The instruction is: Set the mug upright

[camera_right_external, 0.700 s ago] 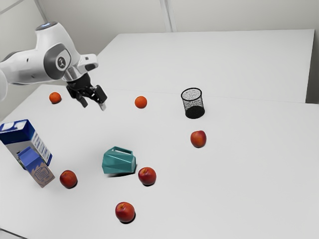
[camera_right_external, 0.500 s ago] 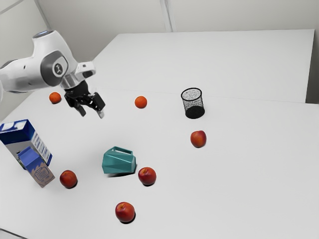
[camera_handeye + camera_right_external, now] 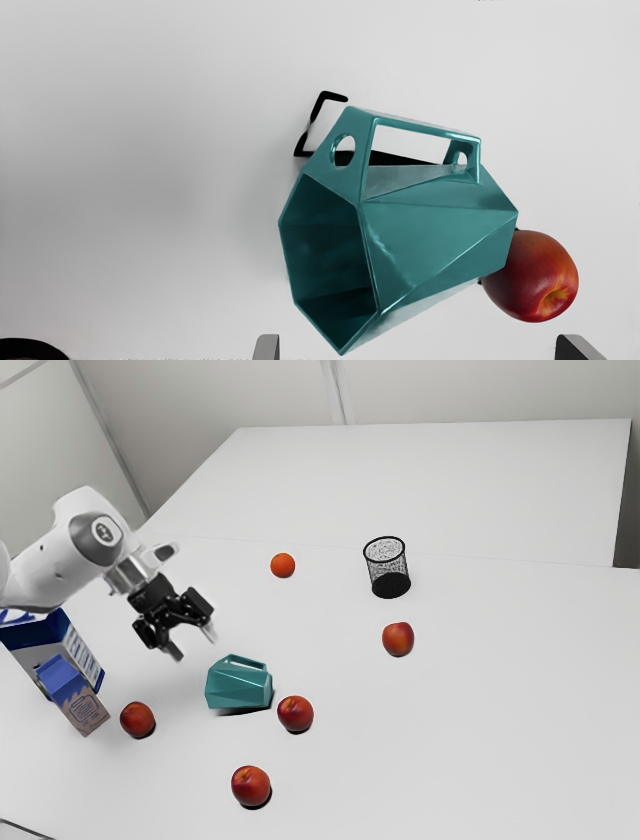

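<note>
The teal mug [image 3: 239, 685] lies on its side on the table, its handle up and away from the exterior camera. My gripper [image 3: 194, 644] hangs above the table, on the exterior view's left of the mug and a little higher, with nothing between its separated fingers. In the wrist view the mug [image 3: 430, 235] shows its dark open mouth and angular handle, and my gripper [image 3: 417, 347] has its two tips wide apart. A red fruit [image 3: 535, 277] is close by the mug's base end.
Red fruits surround the mug: one beside its base [image 3: 295, 714], one nearer the camera [image 3: 251, 786], one toward the cartons [image 3: 137, 719]. A blue carton [image 3: 72, 695] stands at the exterior view's left. Farther off are an orange [image 3: 283, 565], a mesh basket [image 3: 388, 570] and another fruit [image 3: 398, 639].
My hand has come down and closer to the mug, tilting as it moved. The arm now covers the far-left orange. The mug has stayed where it was.
</note>
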Controlling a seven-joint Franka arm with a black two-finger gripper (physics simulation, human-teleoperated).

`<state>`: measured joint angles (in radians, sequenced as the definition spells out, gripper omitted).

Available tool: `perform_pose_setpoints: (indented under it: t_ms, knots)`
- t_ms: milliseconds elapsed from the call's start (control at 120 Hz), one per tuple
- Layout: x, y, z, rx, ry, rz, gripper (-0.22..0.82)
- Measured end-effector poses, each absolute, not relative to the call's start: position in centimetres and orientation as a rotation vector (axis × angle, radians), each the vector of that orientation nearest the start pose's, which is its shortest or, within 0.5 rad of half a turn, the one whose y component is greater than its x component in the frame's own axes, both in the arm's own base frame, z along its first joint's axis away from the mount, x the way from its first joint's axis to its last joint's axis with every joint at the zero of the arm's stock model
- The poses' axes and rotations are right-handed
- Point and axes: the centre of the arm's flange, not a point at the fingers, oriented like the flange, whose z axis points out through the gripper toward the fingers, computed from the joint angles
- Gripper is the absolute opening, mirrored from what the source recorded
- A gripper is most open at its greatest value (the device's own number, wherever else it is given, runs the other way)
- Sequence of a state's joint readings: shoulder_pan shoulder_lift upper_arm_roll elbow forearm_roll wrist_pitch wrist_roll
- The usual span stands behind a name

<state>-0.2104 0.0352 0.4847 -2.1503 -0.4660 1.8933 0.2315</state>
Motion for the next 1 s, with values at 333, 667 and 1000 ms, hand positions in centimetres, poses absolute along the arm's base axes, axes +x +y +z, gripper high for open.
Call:
perform_pose_setpoints:
  t_ms: [333,667,1000]
  knots:
    - [49.6,12.8,34.9,-3.605,-0.733,0.398,0.60]
    - [49.2,12.3,31.8,-3.633,-0.910,0.492,0.60]
    - [50.1,10.3,30.0,-3.682,-1.006,0.516,0.60]
